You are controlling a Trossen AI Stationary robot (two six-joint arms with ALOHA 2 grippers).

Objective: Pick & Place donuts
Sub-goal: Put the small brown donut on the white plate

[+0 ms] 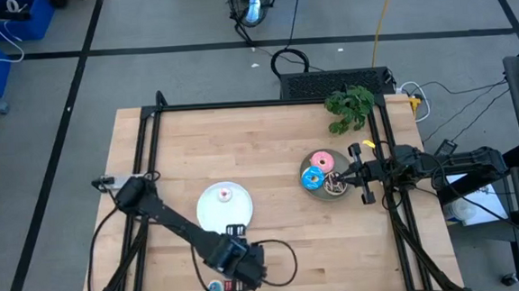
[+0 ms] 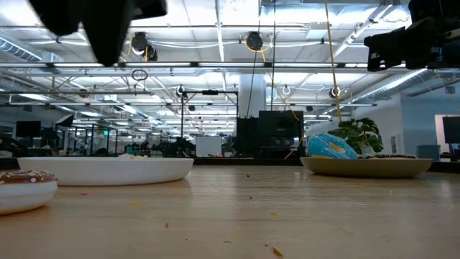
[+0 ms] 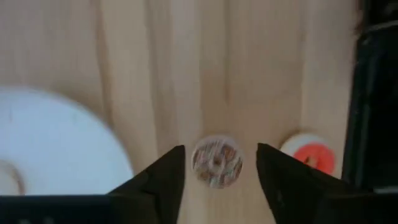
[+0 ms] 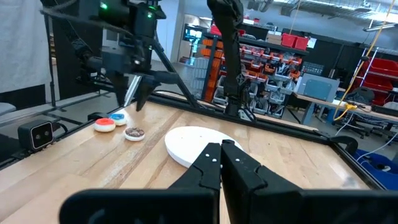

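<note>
My left gripper is open and points down near the table's near edge. Its fingers stand on either side of a tiny brown sprinkled donut without touching it; the right wrist view shows the gripper above that donut. A tiny red donut and a tiny blue one lie beside it on the table. A white plate carries a tiny whitish-pink donut. A grey plate carries the pink, blue and brown donuts. My right gripper is shut and hovers by that plate's right edge.
A green plant stands at the table's far right corner. A black metal frame runs along the far edge and both sides. A small black camera block sits at the near edge. Bare wood lies between the two plates.
</note>
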